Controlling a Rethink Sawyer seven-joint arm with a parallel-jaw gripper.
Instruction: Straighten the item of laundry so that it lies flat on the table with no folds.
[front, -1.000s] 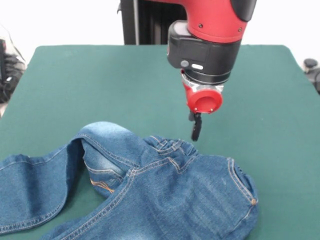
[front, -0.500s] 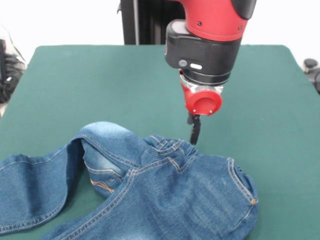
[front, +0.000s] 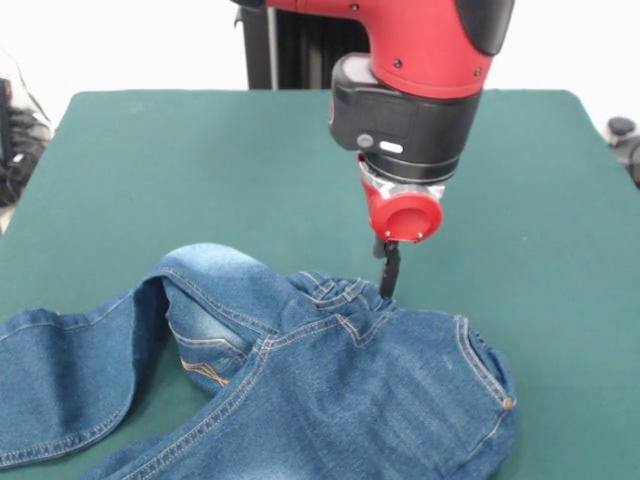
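Bright, even light; blown-out white background; soft shadows under the jeans (front: 300, 380); slight overall softness.

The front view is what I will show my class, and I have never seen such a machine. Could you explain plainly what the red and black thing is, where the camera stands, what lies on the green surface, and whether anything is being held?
The red and black thing is a robot arm that comes down into the picture from above. The camera stands across the table, facing the robot. At the arm's lower end sits its gripper, a thin dark tip. On the green table lies a small pair of blue jeans, crumpled, with folds and one leg bent round. The gripper's tip is right at the bunched waistband. Whether it holds the cloth cannot be told from this view.
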